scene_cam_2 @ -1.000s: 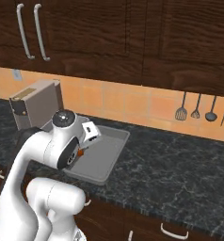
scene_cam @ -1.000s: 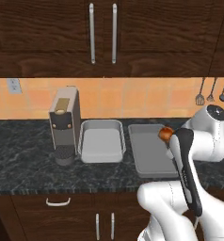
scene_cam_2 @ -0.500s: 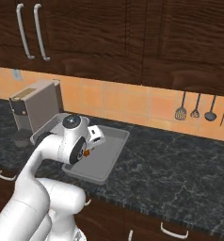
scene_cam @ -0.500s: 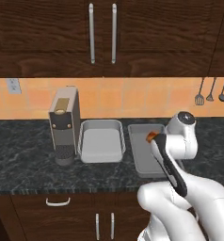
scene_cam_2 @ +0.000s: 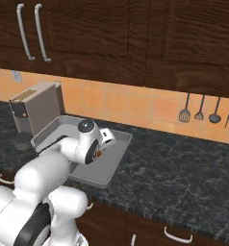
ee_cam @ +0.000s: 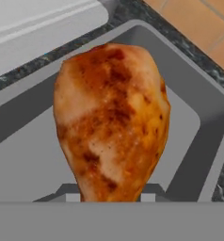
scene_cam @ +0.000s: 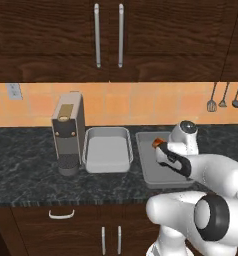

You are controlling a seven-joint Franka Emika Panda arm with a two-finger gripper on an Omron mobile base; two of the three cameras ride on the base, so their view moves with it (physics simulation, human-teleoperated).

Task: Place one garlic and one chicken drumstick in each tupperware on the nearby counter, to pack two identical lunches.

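The gripper [ee_cam: 111, 200] is closed on a browned, roasted chicken drumstick [ee_cam: 113, 120], which stands in the centre of the hand view with its thick end up. Behind it lies the darker grey shallow rectangular tupperware tray [ee_cam: 189, 117]; the drumstick hangs over this tray. In left base view a small orange-brown bit of the drumstick [scene_cam: 157, 143] shows centre-right, above the dark tray [scene_cam: 150, 172]. The pale whitish-grey rectangular tupperware [scene_cam: 107, 152] is just beside it on the left, approx. centre of frame, next to a tall grey-and-black coffee machine [scene_cam: 68, 131]. Both trays rest on the black-grey speckled stone counter [scene_cam: 26, 170]. In right base view the dark tray [scene_cam_2: 111, 163] is at centre-left, w/ the arm over it.
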